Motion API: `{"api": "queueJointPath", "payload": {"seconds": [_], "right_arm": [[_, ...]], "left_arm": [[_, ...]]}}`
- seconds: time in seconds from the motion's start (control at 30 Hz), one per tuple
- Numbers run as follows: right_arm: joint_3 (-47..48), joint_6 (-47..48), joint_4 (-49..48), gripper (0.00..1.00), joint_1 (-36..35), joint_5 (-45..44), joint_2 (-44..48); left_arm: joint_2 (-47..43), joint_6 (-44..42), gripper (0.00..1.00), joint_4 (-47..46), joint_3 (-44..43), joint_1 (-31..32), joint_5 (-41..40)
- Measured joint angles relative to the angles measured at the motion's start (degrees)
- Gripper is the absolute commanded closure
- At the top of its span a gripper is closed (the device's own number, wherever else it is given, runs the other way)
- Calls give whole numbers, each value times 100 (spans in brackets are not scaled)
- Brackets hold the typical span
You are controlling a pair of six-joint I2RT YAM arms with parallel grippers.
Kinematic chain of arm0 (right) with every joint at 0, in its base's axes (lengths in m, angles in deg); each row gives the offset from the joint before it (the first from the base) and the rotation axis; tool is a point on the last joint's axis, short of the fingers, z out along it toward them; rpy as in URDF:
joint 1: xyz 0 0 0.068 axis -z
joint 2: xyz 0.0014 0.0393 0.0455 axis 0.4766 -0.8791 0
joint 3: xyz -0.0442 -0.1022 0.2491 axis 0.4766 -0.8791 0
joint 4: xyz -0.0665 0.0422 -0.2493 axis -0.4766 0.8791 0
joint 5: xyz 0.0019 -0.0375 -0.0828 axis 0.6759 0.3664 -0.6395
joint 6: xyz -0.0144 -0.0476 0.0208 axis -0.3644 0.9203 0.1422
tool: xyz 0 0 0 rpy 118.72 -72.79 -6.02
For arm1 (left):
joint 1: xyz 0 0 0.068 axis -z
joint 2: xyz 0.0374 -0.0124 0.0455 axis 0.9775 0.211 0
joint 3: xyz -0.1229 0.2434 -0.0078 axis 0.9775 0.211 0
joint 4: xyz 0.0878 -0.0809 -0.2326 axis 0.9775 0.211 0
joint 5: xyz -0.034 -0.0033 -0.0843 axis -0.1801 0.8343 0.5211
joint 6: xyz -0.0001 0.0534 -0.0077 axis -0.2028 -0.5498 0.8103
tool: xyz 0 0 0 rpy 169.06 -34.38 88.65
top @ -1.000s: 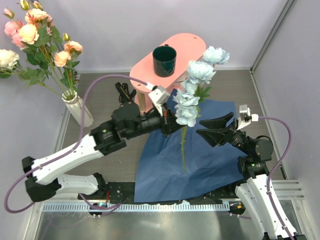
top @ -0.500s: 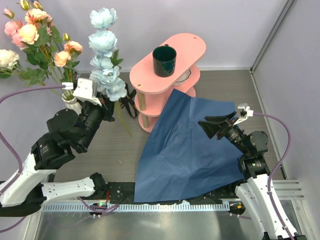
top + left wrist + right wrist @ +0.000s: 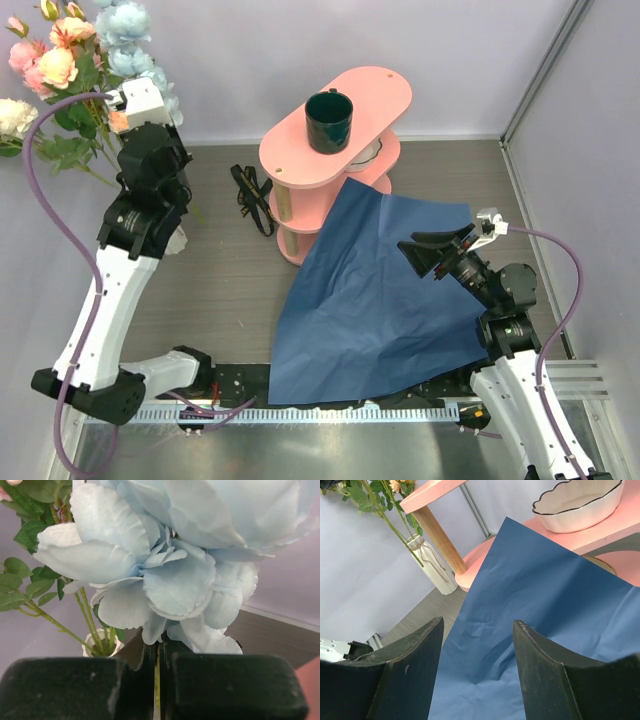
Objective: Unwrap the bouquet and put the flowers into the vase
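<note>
Left arm swung from worktop centre to far-left corner since a second ago, carrying pale-blue flowers [image 3: 128, 30]. Left gripper [image 3: 158, 662] was clamped tight on their green stem [image 3: 157, 695]. Blooms stood high beside pink and peach flowers [image 3: 60, 60] already in vase [image 3: 432, 565]; could not tell if stem end reached vase. Right gripper [image 3: 477, 625] shifted slightly, jaws spread wide, empty, poised over blue wrapping paper [image 3: 370, 290] lying flat toward near-right of worktop. Black ribbon [image 3: 250, 190] lay just left of pink stand [image 3: 380, 85].
</note>
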State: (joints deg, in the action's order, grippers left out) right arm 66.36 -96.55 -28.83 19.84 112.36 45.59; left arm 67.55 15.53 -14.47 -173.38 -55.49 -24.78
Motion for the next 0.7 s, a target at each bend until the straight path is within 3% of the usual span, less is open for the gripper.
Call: {"api": "queueJointPath", "payload": {"seconds": [0.33, 0.7], "right_arm": [[0, 2, 4, 37, -46, -48, 2], [-2, 22, 13, 37, -234, -138, 59]], "left_arm": [[203, 874, 100, -433, -214, -1427, -140], [505, 341, 100, -1036, -981, -1834, -765]]}}
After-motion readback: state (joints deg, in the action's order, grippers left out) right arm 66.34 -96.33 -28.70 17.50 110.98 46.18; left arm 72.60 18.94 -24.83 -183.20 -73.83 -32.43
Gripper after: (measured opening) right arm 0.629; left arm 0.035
